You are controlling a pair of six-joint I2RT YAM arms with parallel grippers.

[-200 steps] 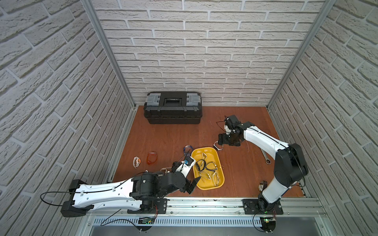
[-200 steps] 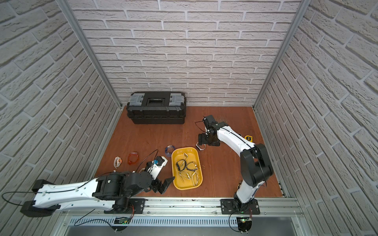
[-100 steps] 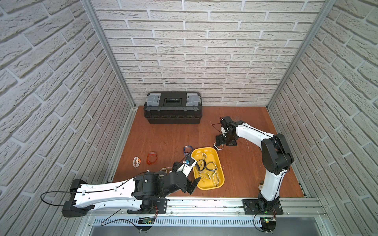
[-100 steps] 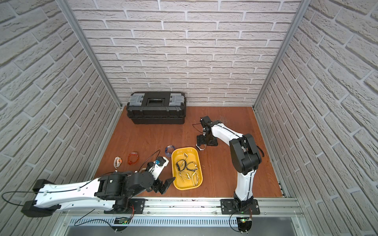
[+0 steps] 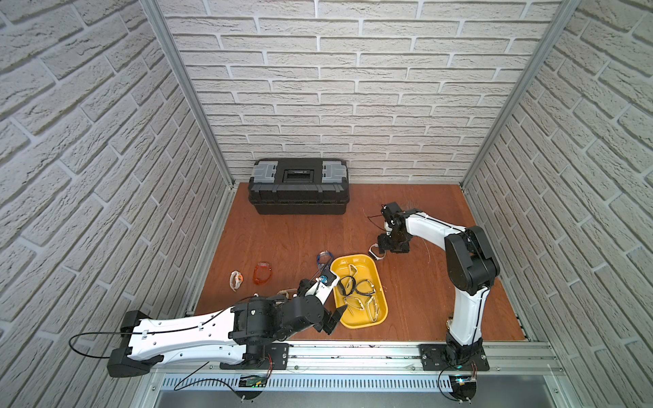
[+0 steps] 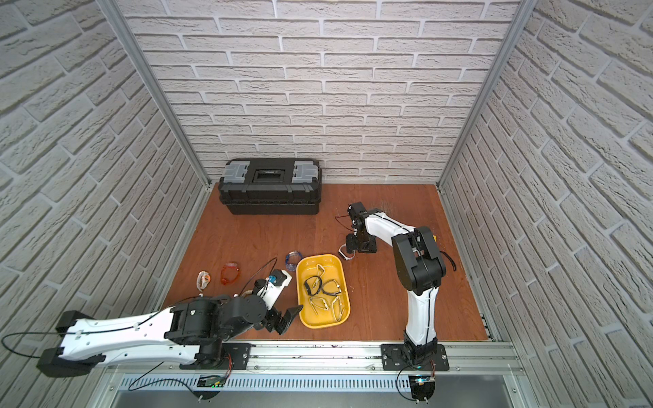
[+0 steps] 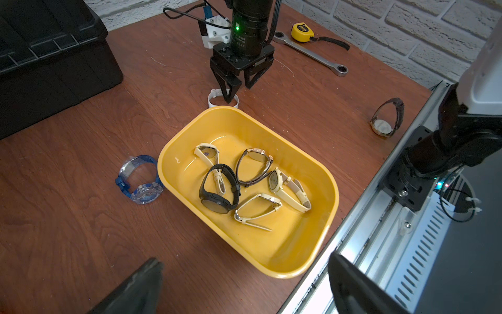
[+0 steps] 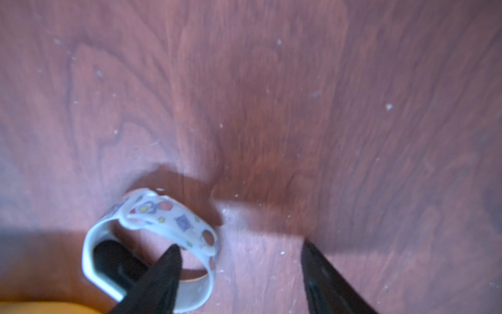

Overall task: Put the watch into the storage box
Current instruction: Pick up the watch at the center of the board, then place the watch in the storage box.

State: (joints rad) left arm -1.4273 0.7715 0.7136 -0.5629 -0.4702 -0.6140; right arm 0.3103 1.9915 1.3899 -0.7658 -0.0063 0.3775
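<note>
Currently the watch point(image 8: 173, 220), white with coloured prints on its strap, stands on edge on the table point(image 5: 304, 240), just beside the far corner of the tray point(image 7: 285, 244) and outside it; both top views show it there point(image 5: 375, 253) point(image 6: 344, 253).

The right gripper point(image 8: 240, 246) points straight down over it, jaws partly apart. 1 finger point(image 8: 163, 271) is inside the strap loop and the other finger point(image 8: 323, 271) is outside, clear of the band. Nothing is clamped.

The left gripper point(image 5: 335, 318) is held well above the table by the tray's near corner on the left arm's side, jaws spread wide and empty.

Inside the tray lie 5 watches: 1 black point(image 7: 217, 190), 1 with a brown strap point(image 7: 255, 165) and 3 cream.

A blue watch point(image 7: 140, 179) sits against the tray's outer wall. A brown watch point(image 7: 387, 118) lies near the front rail, well apart from the tray. An orange watch point(image 5: 263, 273) and a pale one point(image 5: 236, 279) lie near the left wall. A toolbox point(image 5: 298, 187) stands at the back wall, and a wrench point(image 7: 309, 51) and tape measure point(image 7: 302, 31) lie beyond the right gripper.
</note>
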